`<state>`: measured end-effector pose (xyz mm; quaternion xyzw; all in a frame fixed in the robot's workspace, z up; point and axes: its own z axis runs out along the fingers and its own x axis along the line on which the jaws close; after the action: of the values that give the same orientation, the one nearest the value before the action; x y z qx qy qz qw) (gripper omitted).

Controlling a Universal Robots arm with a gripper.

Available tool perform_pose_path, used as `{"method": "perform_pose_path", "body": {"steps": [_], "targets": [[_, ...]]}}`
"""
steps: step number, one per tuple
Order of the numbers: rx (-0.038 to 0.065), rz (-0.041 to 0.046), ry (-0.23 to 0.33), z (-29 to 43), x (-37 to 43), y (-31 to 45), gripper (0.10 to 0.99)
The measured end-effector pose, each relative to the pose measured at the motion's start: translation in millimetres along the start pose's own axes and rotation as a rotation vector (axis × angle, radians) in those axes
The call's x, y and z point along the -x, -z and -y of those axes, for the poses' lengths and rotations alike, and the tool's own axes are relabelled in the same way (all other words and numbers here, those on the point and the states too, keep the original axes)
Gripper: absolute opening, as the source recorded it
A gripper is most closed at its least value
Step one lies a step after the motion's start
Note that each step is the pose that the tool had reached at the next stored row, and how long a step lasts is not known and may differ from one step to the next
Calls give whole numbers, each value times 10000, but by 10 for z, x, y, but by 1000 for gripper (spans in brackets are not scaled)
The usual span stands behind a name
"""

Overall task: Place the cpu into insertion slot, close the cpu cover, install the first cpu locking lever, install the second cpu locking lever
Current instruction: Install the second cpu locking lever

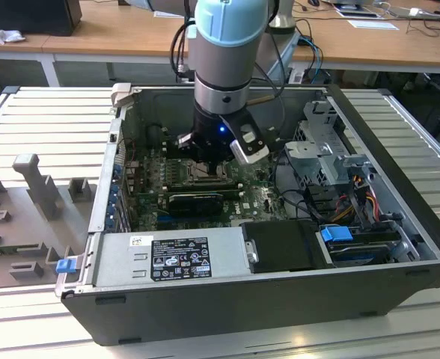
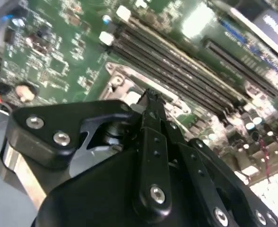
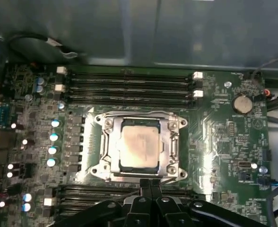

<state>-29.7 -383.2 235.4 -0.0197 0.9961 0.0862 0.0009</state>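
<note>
Black linkage bars of the tool (image 3: pixel 150 185) are filling the near edge in the first wrist view, their fingers (image 3: pixel 154 185) drawn together into a narrow, closed tip with nothing between them. That tip is hovering just at the near edge of the insertion slot (image 3: pixel 111 171), close to the frame, though whether it is actually touching is hard to tell.

Going left to right across the green motherboard (image 3: pixel 221 142): a column of shiny capacitors (image 3: pixel 53 137) is standing at the left, then the socket is sitting in the middle. The cpu (image 3: pixel 139 144) is lying flat inside it, pale silver-beige face up, and the cpu cover (image 3: pixel 170 142) appears to be lying down around it, framing the chip through its window. Beyond the socket, long black memory slots (image 3: pixel 129 86) are running across the board, and a round coin cell (image 3: pixel 244 103) is sitting to the right.

In the exterior view, the arm (image 1: pixel 224 67) is reaching down into the open computer case (image 1: pixel 205 318), with the tool (image 1: pixel 205 161) low over the board. A grey power supply (image 1: pixel 171 258) is lying along the case's near wall, and the case is resting on a ribbed tabletop (image 1: pixel 40 127).
</note>
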Motion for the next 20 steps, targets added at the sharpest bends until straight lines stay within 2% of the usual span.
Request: {"method": "perform_pose_path", "body": {"steps": [3,5,6,9,10,16,19,20], "targets": [[56,2,-1,20,-118,1,106],[67,3,-1,78,-219,6,106],[106,4,0,91,-274,-2,106],[163,7,0,105,-308,-57,106],[169,7,-1,113,-316,-96,106],[216,9,0,132,-341,-206,106],[473,18,-1,167,-403,-217,106],[587,23,4,192,-421,-221,106]]}}
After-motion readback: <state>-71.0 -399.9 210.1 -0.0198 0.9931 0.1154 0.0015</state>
